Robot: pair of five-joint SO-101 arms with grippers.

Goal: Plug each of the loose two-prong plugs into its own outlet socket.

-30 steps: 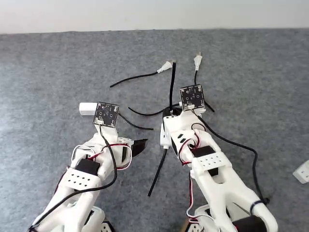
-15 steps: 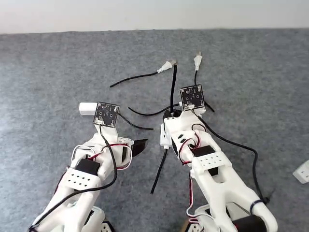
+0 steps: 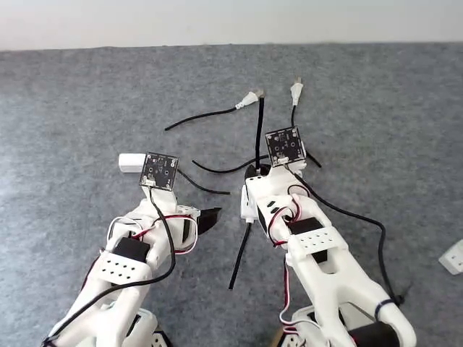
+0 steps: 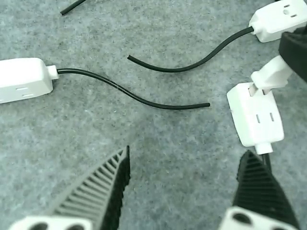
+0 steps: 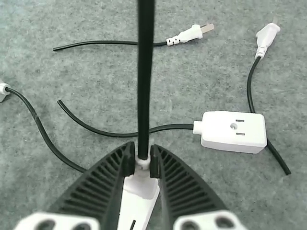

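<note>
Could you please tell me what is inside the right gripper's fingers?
A white plug with its black cord sits clamped in the right gripper. Its prongs are covered from view.

Fingers [image 5: 103,184] pinching plug [image 5: 142,164], black cord [image 5: 145,72] — outlet [image 5: 233,131] beside

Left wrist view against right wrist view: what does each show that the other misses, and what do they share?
Only the left wrist view: the left gripper, jaws open over the carpet, and the body of the side outlet trailing a wavy cord. Only the right wrist view: two loose plugs, not plugged in. Both: the right gripper, jaws shut on a white plug whose black cord stands up, the slotted outlet at that plug, and the third outlet on its curved cord.
</note>
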